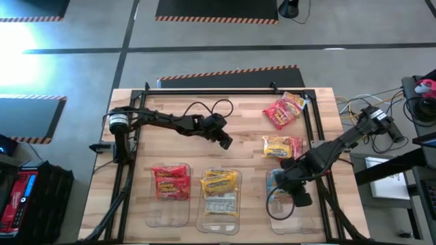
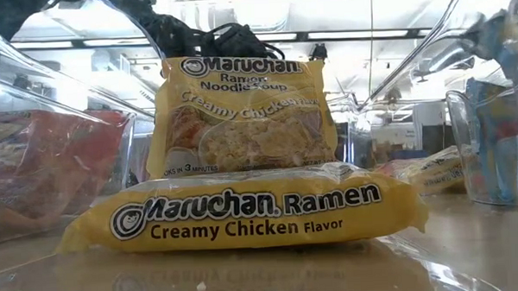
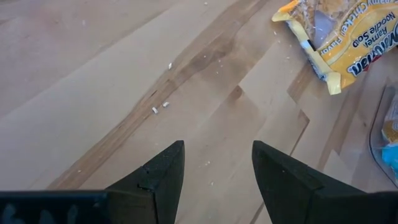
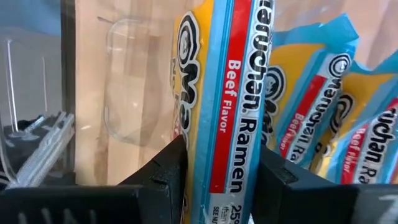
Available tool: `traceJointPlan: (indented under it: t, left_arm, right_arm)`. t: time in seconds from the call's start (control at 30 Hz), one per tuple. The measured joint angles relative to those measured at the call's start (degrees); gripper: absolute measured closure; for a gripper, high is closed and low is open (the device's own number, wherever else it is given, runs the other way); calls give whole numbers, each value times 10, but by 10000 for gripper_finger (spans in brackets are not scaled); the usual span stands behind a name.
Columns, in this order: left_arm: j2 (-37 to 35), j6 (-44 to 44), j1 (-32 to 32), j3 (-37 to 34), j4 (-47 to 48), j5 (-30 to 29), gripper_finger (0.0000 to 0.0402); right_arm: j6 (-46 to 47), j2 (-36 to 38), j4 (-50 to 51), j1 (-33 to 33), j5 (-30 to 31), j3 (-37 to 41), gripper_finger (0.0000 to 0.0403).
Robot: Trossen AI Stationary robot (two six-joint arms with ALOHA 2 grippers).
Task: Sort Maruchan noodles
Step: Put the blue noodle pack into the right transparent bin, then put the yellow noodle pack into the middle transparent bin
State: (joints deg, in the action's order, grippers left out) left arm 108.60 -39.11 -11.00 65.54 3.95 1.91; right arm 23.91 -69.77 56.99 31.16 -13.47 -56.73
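Progress: red, yellow, blue bins part-filled | right gripper (image 4: pixel 217 180) clamps blue Beef packet (image 4: pixel 227 93) over right bin (image 1: pixel 289 211) | left gripper (image 3: pixel 217 168) open, empty, mid-table | several packets (image 1: pixel 284 127) unsorted.

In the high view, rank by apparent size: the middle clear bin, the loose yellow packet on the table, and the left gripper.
1. Middle clear bin, clearly largest.
2. Loose yellow packet.
3. Left gripper, smallest, though it sits nearer the overhead camera, so that gap is unsure.
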Motion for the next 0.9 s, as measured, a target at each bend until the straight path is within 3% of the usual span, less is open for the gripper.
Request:
traceJointPlan:
  t: [0.5,0.9]
  left_arm:
    - [0,0,1,0,4,1,231]
    - [0,0,1,0,7,2,231]
  right_arm:
    - [24,-44,-6,0,15,0,257]
    - [17,-33,5,0,0,-64,262]
